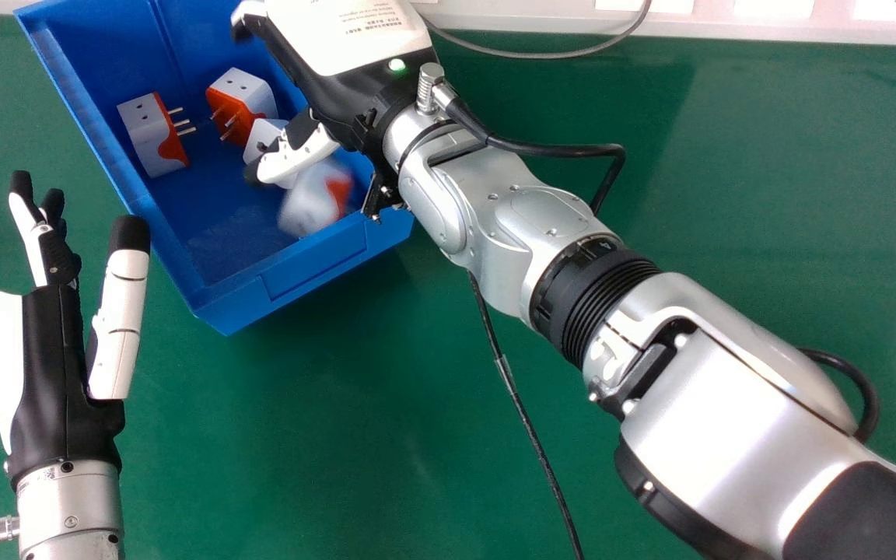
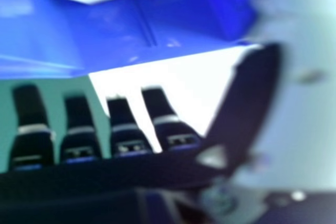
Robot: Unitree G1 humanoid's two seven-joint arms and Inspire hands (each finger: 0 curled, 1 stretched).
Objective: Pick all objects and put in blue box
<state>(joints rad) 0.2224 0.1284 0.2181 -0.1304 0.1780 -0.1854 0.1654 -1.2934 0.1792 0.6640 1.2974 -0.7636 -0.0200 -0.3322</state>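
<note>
Green table [image 1: 300, 435] surface noted; we observe the right hand [image 1: 339, 97] open above the blue box [image 1: 308, 274], white-and-orange adapters [image 1: 141, 128] inside, near its thumb, and the left hand [image 1: 47, 350] open outside.

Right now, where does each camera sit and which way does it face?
Head view: on the robot's head, facing forward and down at the blue box and green table; shows the left hand, right arm and right hand.
Right hand view: at the right hand, facing out past its fingers towards the box; fingers along the bottom edge, thumb at right.
Shared: box, some white-and-orange plugs, table, right hand.
</note>
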